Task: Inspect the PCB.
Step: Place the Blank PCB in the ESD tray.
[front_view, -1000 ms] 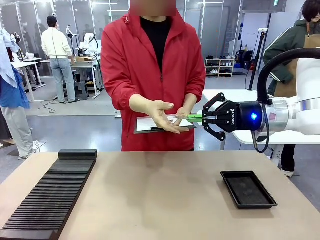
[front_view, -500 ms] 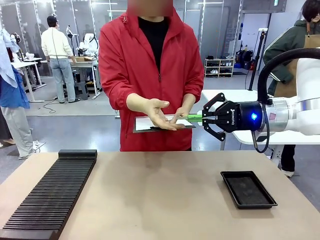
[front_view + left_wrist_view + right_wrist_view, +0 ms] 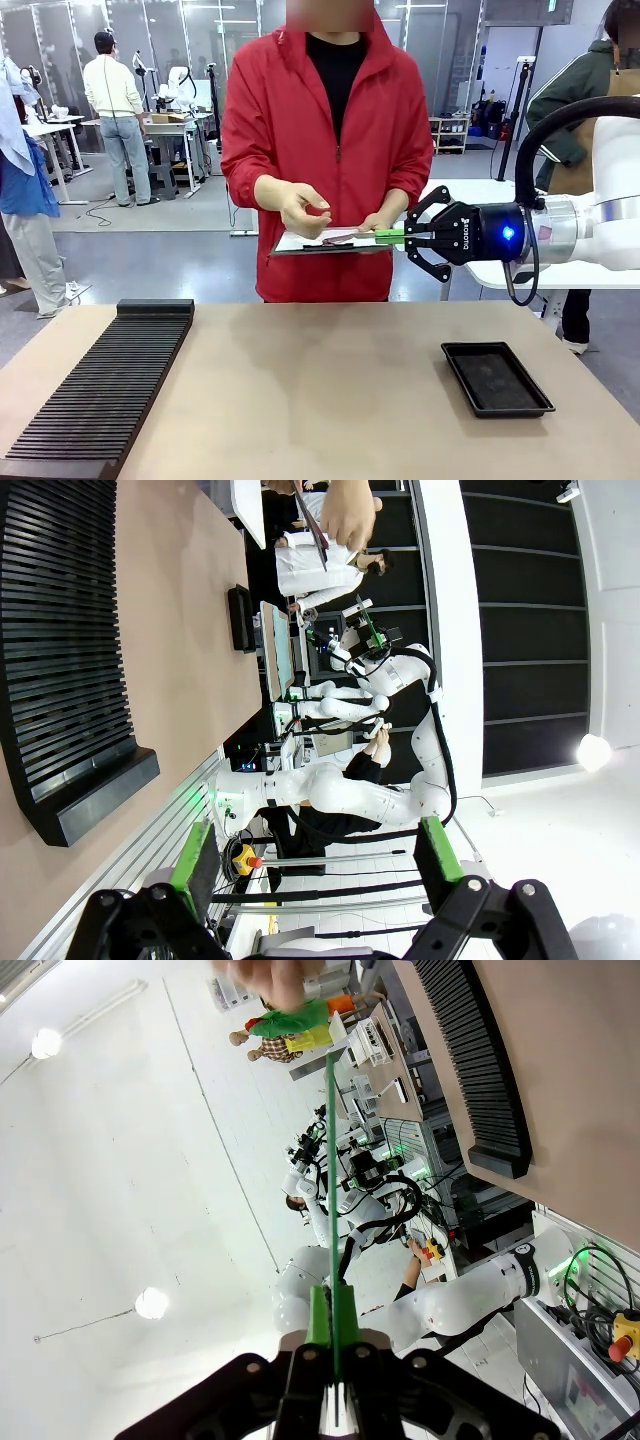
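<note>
Starting at the bench's [image 3: 300, 400] left edge, you see a long black ribbed rack [image 3: 105, 385] running from the near left corner toward the far side; the left wrist view shows that same rack [image 3: 70, 660] beyond the left gripper [image 3: 315, 865], whose green-padded fingers [image 3: 195, 865] stand wide apart with nothing between them. Beyond the far edge, near the middle, a person in a red jacket [image 3: 325, 150] holds a white-papered clipboard [image 3: 320, 242] level on one hand, the other hand [image 3: 300, 205] raised just above it with fingers curled. To the right, the right gripper [image 3: 405, 238] hangs above the bench, pointing left, its fingers clamped on the PCB [image 3: 388, 237], which lies edge-on and reaches the clipboard's right end by the person's supporting hand [image 3: 378, 222]. In the right wrist view you see the PCB [image 3: 328, 1190] as a thin green line rising from the closed pads. Near the bench's right edge sits a shallow black tray [image 3: 495, 378].
</note>
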`<state>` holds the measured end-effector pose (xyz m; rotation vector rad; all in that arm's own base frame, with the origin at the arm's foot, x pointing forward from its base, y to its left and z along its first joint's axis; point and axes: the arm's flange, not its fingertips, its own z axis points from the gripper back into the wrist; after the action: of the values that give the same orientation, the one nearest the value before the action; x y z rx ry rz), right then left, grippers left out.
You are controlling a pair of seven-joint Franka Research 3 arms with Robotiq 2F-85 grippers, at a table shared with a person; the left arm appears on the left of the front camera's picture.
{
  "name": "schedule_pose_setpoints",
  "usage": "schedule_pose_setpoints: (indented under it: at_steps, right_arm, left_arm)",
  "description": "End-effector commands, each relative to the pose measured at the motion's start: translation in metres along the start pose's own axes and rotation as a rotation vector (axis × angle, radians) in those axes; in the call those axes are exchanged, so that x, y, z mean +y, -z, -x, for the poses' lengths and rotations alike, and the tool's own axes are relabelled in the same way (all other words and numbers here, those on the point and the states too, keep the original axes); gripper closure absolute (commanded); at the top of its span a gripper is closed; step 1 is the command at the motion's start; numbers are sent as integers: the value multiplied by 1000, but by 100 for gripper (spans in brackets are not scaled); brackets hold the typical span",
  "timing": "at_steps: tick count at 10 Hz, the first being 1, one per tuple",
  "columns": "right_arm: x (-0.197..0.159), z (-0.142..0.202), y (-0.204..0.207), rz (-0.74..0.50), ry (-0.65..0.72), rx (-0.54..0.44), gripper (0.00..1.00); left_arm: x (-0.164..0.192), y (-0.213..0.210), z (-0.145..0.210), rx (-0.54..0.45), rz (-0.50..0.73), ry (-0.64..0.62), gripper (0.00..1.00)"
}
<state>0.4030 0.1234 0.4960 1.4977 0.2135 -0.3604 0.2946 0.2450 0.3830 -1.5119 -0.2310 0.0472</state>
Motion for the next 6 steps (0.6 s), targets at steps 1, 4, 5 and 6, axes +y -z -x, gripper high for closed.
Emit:
schedule_pose_setpoints:
  at_steps: [1, 4, 5, 6]
  right_arm:
    - [0, 0, 1, -2, 0, 1, 100]
    - [-6, 12, -31, 71, -131, 6, 97]
    - [-12, 15, -49, 117, -187, -53, 97]
    - [-21, 14, -68, 176, -226, -60, 97]
  left_arm:
    - [-1, -1, 1, -2, -7, 2, 0]
    - [-1, -1, 1, -2, -7, 2, 0]
    - [-1, -1, 1, -2, -7, 2, 0]
    - [-1, -1, 1, -2, -7, 2, 0]
